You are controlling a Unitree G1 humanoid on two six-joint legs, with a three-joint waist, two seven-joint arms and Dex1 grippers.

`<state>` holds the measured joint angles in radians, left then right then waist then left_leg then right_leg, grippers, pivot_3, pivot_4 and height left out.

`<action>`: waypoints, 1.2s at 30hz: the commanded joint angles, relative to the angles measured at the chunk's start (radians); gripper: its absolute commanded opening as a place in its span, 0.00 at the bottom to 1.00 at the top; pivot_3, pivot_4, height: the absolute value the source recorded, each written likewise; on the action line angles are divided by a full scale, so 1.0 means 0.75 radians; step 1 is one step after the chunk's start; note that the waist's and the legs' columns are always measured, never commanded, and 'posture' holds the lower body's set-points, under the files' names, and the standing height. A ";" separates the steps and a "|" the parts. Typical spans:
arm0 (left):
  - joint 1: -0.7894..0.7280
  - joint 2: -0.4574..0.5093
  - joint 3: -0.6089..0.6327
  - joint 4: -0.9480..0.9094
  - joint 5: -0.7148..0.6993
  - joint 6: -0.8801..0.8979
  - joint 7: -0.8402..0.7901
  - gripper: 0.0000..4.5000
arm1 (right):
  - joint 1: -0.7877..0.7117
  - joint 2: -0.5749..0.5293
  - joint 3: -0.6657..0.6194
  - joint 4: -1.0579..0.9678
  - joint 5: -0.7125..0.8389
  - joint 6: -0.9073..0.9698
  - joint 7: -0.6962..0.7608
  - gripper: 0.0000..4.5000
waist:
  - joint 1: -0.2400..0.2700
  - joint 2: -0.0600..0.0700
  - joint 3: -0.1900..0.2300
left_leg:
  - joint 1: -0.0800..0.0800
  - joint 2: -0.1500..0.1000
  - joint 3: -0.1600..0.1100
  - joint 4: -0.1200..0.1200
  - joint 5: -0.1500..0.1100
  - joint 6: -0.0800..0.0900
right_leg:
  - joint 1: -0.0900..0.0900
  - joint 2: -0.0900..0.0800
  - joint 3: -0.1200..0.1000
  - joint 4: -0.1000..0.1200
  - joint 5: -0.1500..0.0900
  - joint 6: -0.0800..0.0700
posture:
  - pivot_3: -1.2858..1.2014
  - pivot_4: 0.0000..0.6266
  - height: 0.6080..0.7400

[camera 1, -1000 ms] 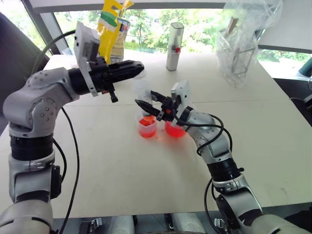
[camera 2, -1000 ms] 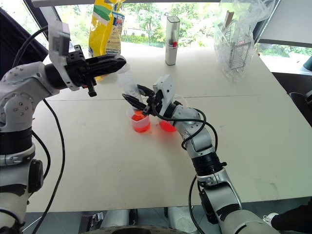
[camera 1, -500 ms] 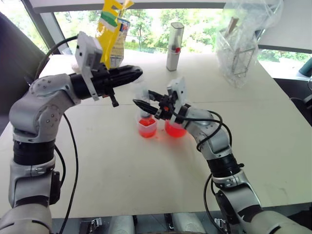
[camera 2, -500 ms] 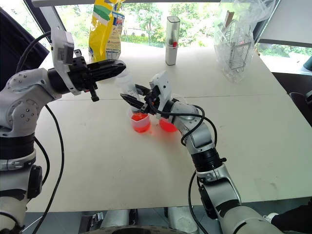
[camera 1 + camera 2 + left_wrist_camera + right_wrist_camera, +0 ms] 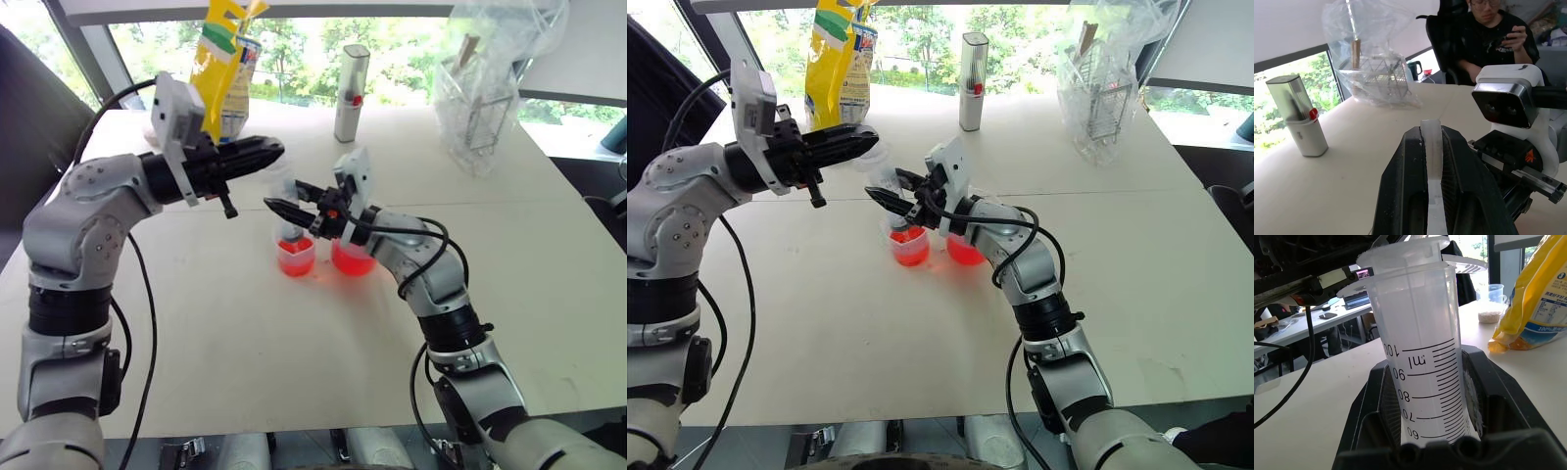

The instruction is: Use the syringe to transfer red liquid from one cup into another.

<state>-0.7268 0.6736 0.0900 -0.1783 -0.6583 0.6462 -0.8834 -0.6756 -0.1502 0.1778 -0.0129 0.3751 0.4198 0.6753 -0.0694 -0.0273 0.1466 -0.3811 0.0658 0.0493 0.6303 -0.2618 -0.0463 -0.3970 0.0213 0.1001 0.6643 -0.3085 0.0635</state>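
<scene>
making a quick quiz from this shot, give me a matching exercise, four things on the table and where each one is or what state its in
Things
1. syringe
2. smaller cup
3. yellow bag
4. silver-white bottle

Places or states
A. upright at the far edge, beside the clear plastic bag
B. far edge, behind the left gripper
C. gripped by both grippers, barrel in the right gripper
D. holds red liquid, beside the larger cup

Pairs: 1-C, 2-D, 3-B, 4-A

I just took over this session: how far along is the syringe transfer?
Both cups hold red liquid: the smaller cup and the beaker. In hand: the right gripper clamps the syringe barrel upright over the smaller cup, while the left gripper pinches the plunger top. Left: pressing or drawing, which I can't tell.
</scene>
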 commanded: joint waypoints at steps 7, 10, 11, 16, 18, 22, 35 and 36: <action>-0.015 0.018 -0.054 0.083 0.056 0.043 -0.011 0.10 | -0.069 0.036 -0.106 -0.156 0.067 -0.101 -0.032 0.31 | 0.000 0.000 0.000 | 0.000 0.000 0.000 0.000 0.000 0.000 | 0.000 0.000 0.000 0.000 0.000 0.000 | 0.52 0.24 1.00; -0.052 0.015 -0.038 0.118 0.071 0.029 0.007 0.39 | -0.043 0.036 -0.081 -0.125 0.037 -0.132 -0.023 0.31 | 0.000 0.000 0.000 | 0.000 0.000 0.000 0.000 0.000 0.000 | 0.000 0.000 0.000 0.000 0.000 0.000 | 0.52 0.24 1.00; -0.058 0.015 -0.035 0.123 0.075 0.027 0.010 0.52 | -0.041 0.036 -0.080 -0.121 0.033 -0.135 -0.022 0.31 | 0.000 0.000 0.000 | 0.000 0.000 0.000 0.000 0.000 0.000 | 0.000 0.000 0.000 0.000 0.000 0.000 | 0.52 0.24 1.00; -0.104 0.008 0.016 0.169 0.059 0.024 0.032 1.00 | -0.018 0.032 -0.072 -0.108 0.015 -0.147 -0.008 0.31 | -0.001 0.000 0.000 | 0.000 0.000 0.000 -0.001 0.000 0.000 | 0.000 0.000 0.000 -0.001 0.000 0.000 | 0.52 0.24 1.00; -0.130 0.029 0.045 0.208 0.066 0.003 0.021 1.00 | -0.009 0.033 -0.067 -0.102 0.014 -0.149 -0.007 0.31 | 0.000 0.000 0.000 | 0.000 0.000 0.000 -0.001 0.000 0.000 | 0.000 0.000 0.000 -0.001 0.000 0.000 | 0.52 0.24 1.00; -0.160 0.103 0.120 0.290 0.054 -0.011 -0.015 1.00 | 0.008 0.035 -0.054 -0.079 0.002 -0.159 -0.002 0.31 | -0.003 0.000 0.000 | 0.000 0.000 0.000 -0.001 0.000 0.000 | -0.001 0.001 -0.001 0.000 0.000 0.000 | 0.52 0.24 1.00; 0.092 0.107 0.114 0.131 0.063 -0.040 -0.053 1.00 | -0.232 -0.034 -0.242 -0.109 0.140 0.087 -0.125 0.31 | 0.001 0.000 0.001 | -0.003 0.001 0.000 0.000 0.000 0.000 | -0.002 -0.003 -0.001 0.000 0.000 0.000 | 0.52 0.24 1.00; 0.112 0.092 0.118 0.106 0.053 -0.040 -0.050 1.00 | -0.302 -0.089 -0.281 -0.101 0.152 0.145 -0.136 0.31 | 0.001 0.001 0.001 | -0.004 0.001 0.000 0.000 0.000 0.000 | -0.003 -0.003 -0.001 0.000 0.000 0.000 | 0.52 0.24 1.00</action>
<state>-0.6511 0.7470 0.1692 -0.0471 -0.6016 0.6284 -0.9220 -0.8259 -0.1764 0.0340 -0.0375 0.4566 0.4845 0.5930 -0.0686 -0.0267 0.1471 -0.3841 0.0666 0.0492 0.6301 -0.2618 -0.0464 -0.3993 0.0187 0.0995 0.6639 -0.3085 0.0634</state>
